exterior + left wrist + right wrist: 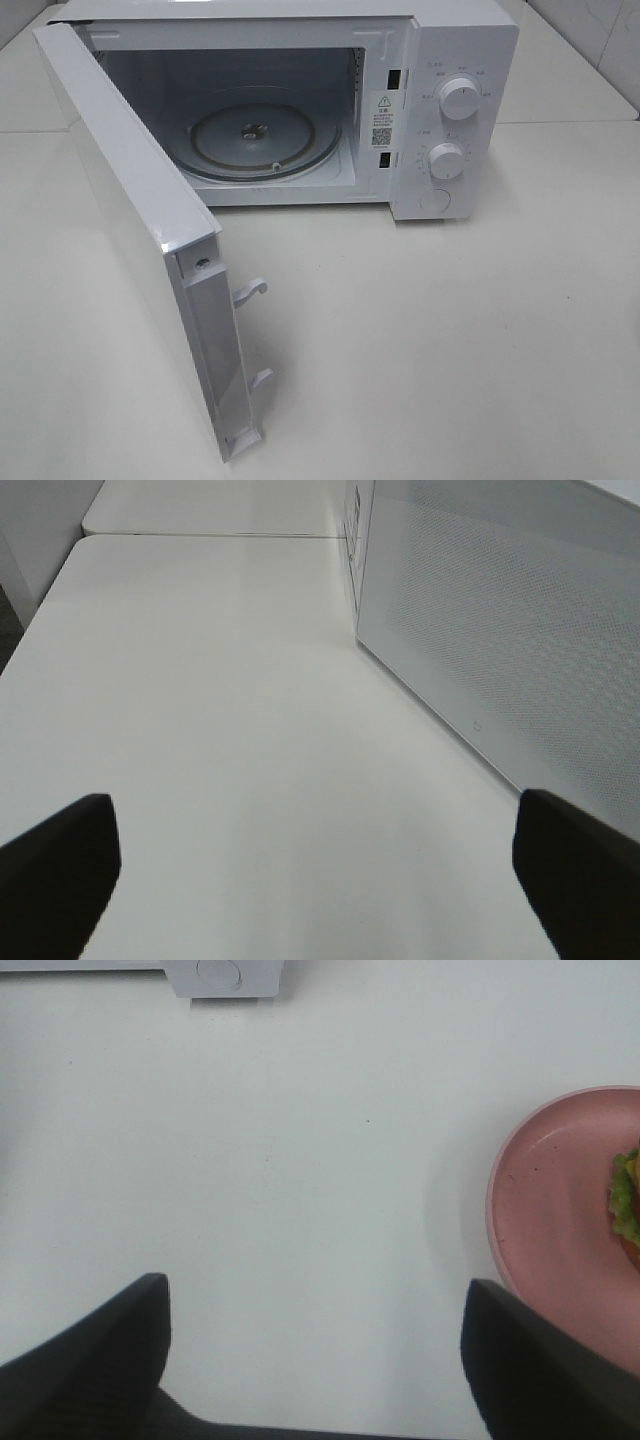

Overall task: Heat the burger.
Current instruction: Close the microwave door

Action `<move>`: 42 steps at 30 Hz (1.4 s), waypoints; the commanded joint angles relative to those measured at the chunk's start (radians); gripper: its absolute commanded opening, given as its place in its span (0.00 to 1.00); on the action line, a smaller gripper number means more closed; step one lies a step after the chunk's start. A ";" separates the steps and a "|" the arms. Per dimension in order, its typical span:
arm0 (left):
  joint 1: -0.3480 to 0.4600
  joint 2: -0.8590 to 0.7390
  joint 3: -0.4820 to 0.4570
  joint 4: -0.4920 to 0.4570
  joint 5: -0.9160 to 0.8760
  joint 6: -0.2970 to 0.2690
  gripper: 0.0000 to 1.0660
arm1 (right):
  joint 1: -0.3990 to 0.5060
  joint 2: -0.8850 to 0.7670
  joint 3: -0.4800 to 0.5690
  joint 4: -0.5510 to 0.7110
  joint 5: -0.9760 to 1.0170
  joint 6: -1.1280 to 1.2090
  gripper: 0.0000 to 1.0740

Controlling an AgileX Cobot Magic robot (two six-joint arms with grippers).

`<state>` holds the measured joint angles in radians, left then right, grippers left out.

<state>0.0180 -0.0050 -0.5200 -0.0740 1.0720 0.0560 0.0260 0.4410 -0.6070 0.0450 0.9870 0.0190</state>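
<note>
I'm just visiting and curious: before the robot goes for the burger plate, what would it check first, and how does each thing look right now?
1. Microwave door swung open: ok.
2. Glass turntable inside bare, with room for a plate: ok.
3. Pink plate with the burger in sight: ok in the right wrist view, at the frame's edge; the high camera does not show it.
4. Right gripper open with nothing between its fingers: ok.
5. Left gripper open, holding nothing, over bare table beside the door: ok.
6. Burger sitting whole on the plate: cannot tell, mostly cut off.
</note>
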 commanded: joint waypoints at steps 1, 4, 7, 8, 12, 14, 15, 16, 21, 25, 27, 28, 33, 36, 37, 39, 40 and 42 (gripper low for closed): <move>0.002 -0.004 0.003 0.001 -0.001 -0.001 0.94 | -0.006 -0.048 0.016 0.004 0.024 -0.019 0.72; 0.002 -0.004 0.003 0.001 -0.001 -0.001 0.94 | -0.006 -0.101 0.019 0.026 0.023 -0.032 0.71; 0.002 -0.004 0.003 0.001 -0.001 -0.001 0.94 | -0.006 -0.151 0.019 0.026 0.024 -0.066 0.71; 0.002 -0.004 0.003 0.001 -0.001 -0.001 0.94 | -0.006 -0.190 0.019 0.026 0.023 -0.073 0.71; 0.002 -0.004 0.003 0.001 -0.001 -0.001 0.94 | -0.006 -0.243 0.019 0.020 0.019 -0.088 0.73; 0.002 -0.004 0.003 0.001 -0.001 -0.001 0.94 | -0.006 -0.309 0.040 0.004 0.013 -0.099 0.78; 0.002 -0.004 0.003 0.001 -0.001 -0.001 0.94 | -0.006 -0.309 0.040 0.004 0.013 -0.099 0.78; 0.002 -0.004 0.003 0.001 -0.001 -0.001 0.94 | -0.006 -0.351 0.066 -0.001 0.006 -0.095 0.83; 0.002 -0.004 0.003 0.001 -0.001 -0.001 0.94 | -0.006 -0.436 0.111 -0.010 -0.025 -0.072 0.94; 0.002 -0.004 0.003 0.001 -0.001 -0.001 0.94 | -0.006 -0.471 0.111 -0.034 -0.025 -0.065 0.94; 0.002 -0.003 0.003 0.001 -0.001 -0.002 0.94 | -0.006 -0.471 0.111 -0.039 -0.025 -0.064 0.94; 0.002 -0.003 0.003 0.001 -0.001 -0.001 0.94 | -0.006 -0.471 0.111 -0.038 -0.025 -0.066 0.94; 0.002 -0.003 0.003 0.001 -0.001 -0.001 0.94 | -0.006 -0.471 0.111 -0.035 -0.025 -0.069 0.92; 0.002 -0.003 0.003 0.001 -0.001 -0.001 0.94 | -0.006 -0.471 0.111 -0.035 -0.025 -0.069 0.88; 0.002 -0.003 0.003 0.001 -0.001 -0.001 0.94 | -0.006 -0.471 0.111 -0.035 -0.025 -0.069 0.88; 0.002 -0.003 0.003 0.001 -0.001 -0.001 0.94 | -0.006 -0.471 0.111 -0.035 -0.025 -0.069 0.81; 0.002 -0.003 0.003 0.001 -0.001 -0.001 0.94 | -0.006 -0.471 0.111 -0.035 -0.025 -0.069 0.81; 0.002 -0.003 0.003 0.001 -0.001 -0.001 0.94 | -0.006 -0.471 0.111 -0.038 -0.025 -0.063 0.72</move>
<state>0.0180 -0.0050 -0.5200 -0.0740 1.0720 0.0560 0.0260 -0.0050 -0.4950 0.0140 0.9710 -0.0520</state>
